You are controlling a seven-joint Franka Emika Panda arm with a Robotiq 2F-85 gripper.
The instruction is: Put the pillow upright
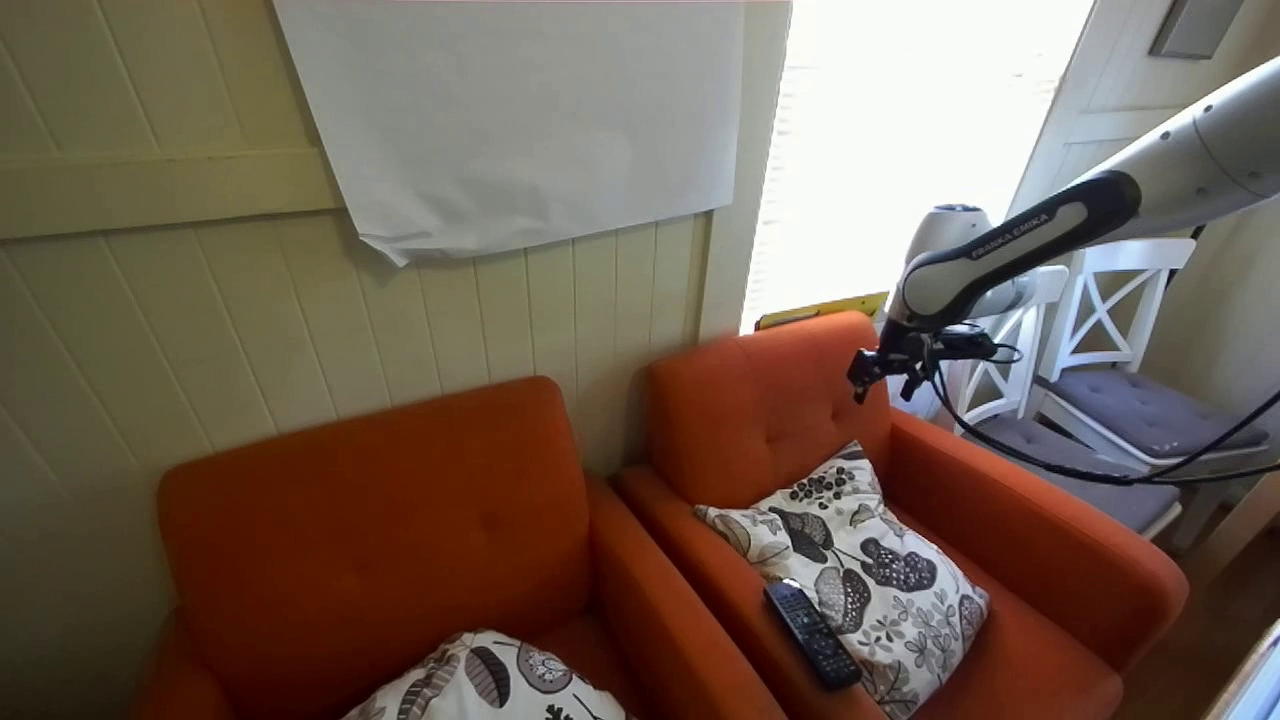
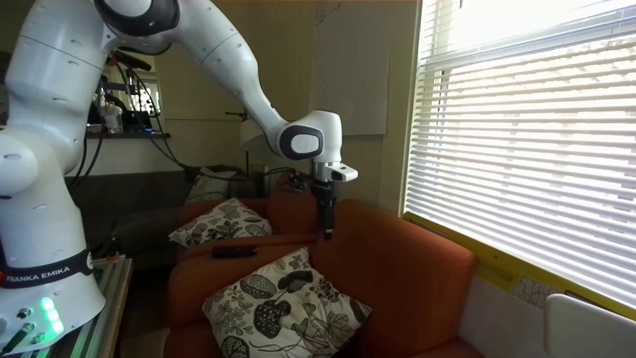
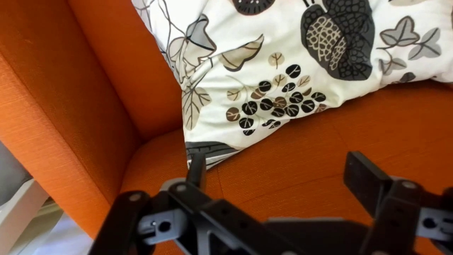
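Observation:
The pillow (image 1: 890,570), cream with dark leaf print, lies slanted on the orange armchair (image 1: 1040,520), leaning toward one armrest. It also shows in an exterior view (image 2: 285,308) and in the wrist view (image 3: 276,71), where its upper part is cut off. My gripper (image 1: 885,391) is open and empty, in the air near the top of the chair's backrest. It points down above the pillow's level in an exterior view (image 2: 327,226). In the wrist view, the spread fingers (image 3: 276,163) frame orange fabric; a pillow corner shows behind the left finger, seemingly apart from it.
A dark remote (image 1: 812,635) lies on the armrest beside the pillow, also seen in an exterior view (image 2: 234,251). A second armchair (image 1: 390,490) with another printed pillow (image 1: 490,680) stands alongside. White chairs (image 1: 1110,330) and a window (image 2: 521,149) are nearby. A cable hangs from the arm.

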